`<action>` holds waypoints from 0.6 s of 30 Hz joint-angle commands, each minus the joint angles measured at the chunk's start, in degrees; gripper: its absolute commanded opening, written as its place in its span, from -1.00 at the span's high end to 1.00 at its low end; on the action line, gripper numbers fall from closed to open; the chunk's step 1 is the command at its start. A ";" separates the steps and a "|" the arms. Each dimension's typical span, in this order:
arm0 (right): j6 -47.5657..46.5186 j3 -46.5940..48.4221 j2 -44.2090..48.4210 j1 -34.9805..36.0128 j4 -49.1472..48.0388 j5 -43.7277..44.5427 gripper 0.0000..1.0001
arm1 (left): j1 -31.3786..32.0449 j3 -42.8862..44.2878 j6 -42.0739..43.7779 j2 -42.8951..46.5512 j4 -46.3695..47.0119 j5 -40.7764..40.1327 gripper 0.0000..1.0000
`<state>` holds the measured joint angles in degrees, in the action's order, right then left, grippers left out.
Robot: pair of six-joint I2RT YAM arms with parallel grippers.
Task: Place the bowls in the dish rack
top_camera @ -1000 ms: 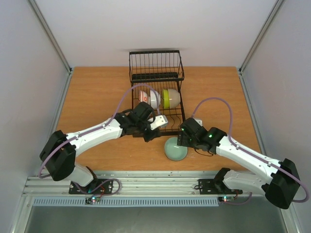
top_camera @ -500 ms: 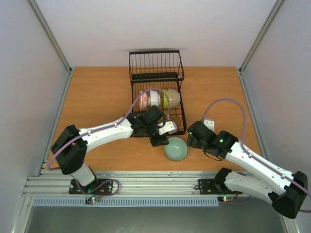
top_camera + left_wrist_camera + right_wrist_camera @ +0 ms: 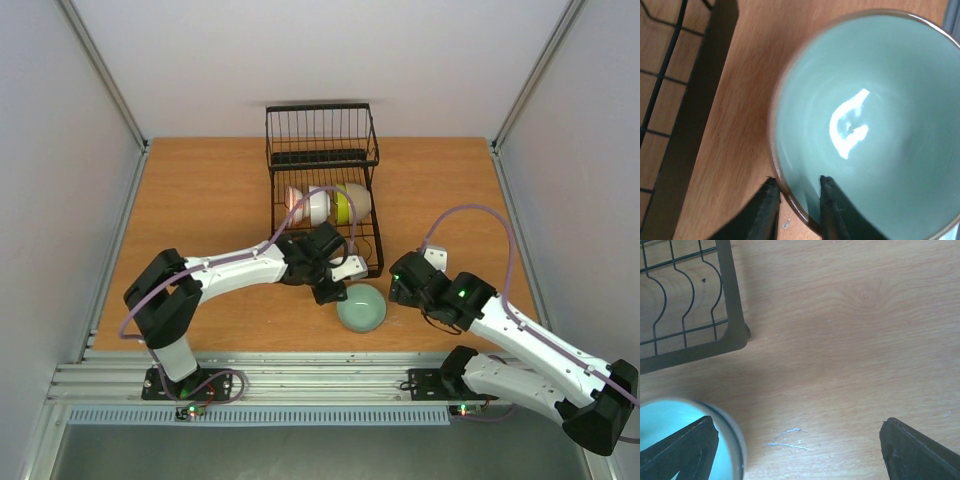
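A pale celadon green bowl stands upright on the table just in front of the black wire dish rack. My left gripper is at the bowl's left rim. In the left wrist view the gripper straddles the rim of the bowl, one finger outside and one inside, with a gap still showing. Several bowls stand on edge in the rack: a red-patterned one, a white one and a yellow-green one. My right gripper is wide open and empty, right of the bowl.
The rack's taller basket section is at the far end. The rack's near corner lies close to my right gripper, and its frame runs behind the bowl. Bare wooden table lies on both sides.
My left gripper has swung right and down from the rack's front to the celadon bowl's rim. My right gripper has backed away to the right of the bowl.
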<state>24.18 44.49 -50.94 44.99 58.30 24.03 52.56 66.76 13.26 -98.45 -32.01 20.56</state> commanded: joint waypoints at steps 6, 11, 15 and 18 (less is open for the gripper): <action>1.12 -1.59 0.28 -0.17 -0.62 1.32 -0.78 | 0.49 1.86 0.02 -1.05 -0.40 -1.37 0.99; 1.02 -1.83 0.23 -0.18 -1.03 1.44 -0.78 | 0.44 1.53 0.10 -0.31 0.10 -1.80 0.99; 1.29 -2.06 0.08 -0.23 -1.02 1.48 -0.79 | 0.45 1.32 0.10 0.57 0.46 -2.63 0.99; 1.25 -2.26 0.19 -0.22 -1.30 1.54 -0.78 | 0.44 1.11 0.11 1.91 1.05 -3.84 0.99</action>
<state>24.51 42.81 -51.00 44.99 57.84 24.03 52.82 67.75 12.88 -98.56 -32.38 20.01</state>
